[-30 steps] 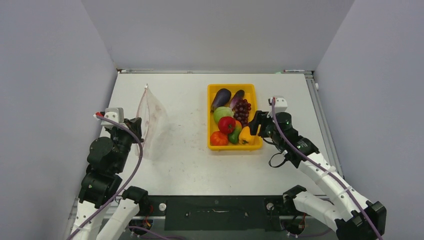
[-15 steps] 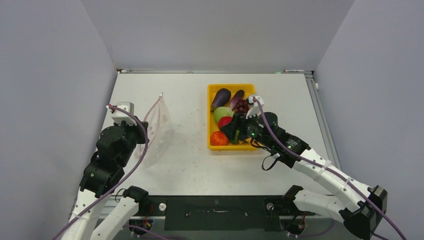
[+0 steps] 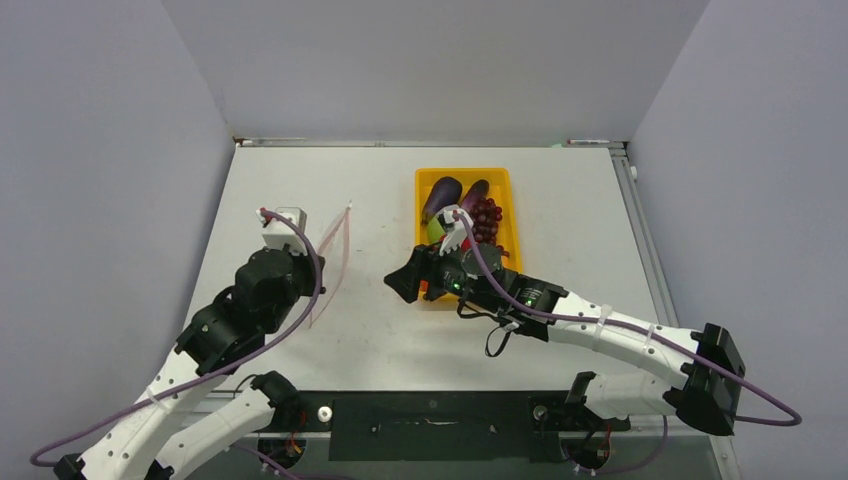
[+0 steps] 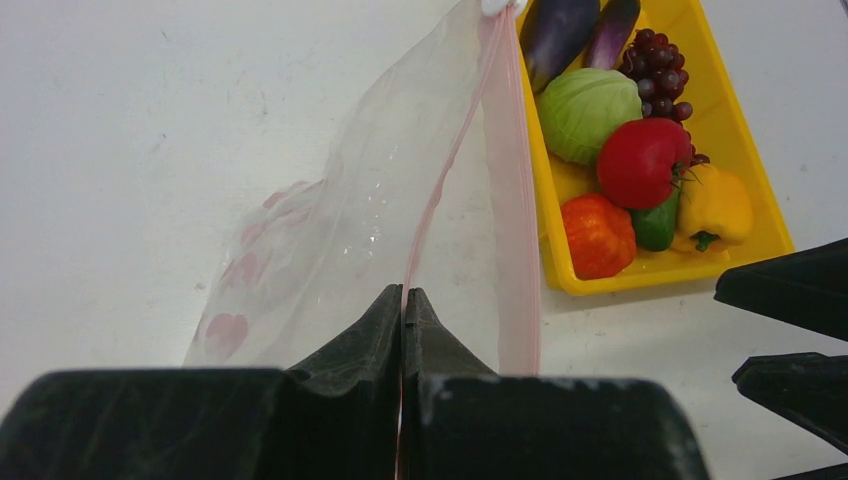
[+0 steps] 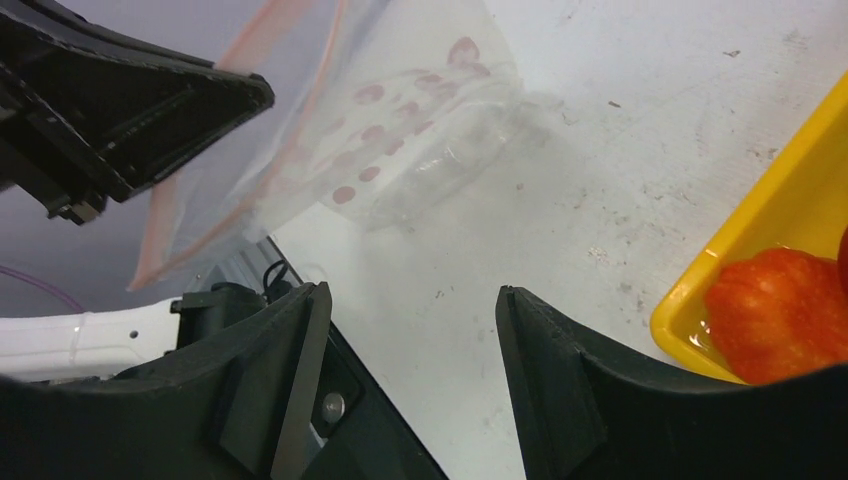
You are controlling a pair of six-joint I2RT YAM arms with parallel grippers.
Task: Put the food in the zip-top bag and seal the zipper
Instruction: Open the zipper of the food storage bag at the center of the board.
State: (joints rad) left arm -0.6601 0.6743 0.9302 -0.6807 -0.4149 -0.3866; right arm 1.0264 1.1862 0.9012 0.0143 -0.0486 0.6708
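Bag edge pinched, food in the tray.

My left claw (image 4: 403, 295) is pressed together on the pink zipper (image 4: 445, 170) of the dotted bag (image 4: 350, 210), holding its mouth edge up off the worktop (image 4: 150, 120). My right claw (image 5: 410, 300) is spread and grips nothing, over the worktop between the bag and the yellow tray (image 4: 660, 272). The eggplants (image 4: 555, 30), grapes (image 4: 660, 60), tomato (image 4: 643, 162) and peppers (image 4: 715, 205) lie in the tray.
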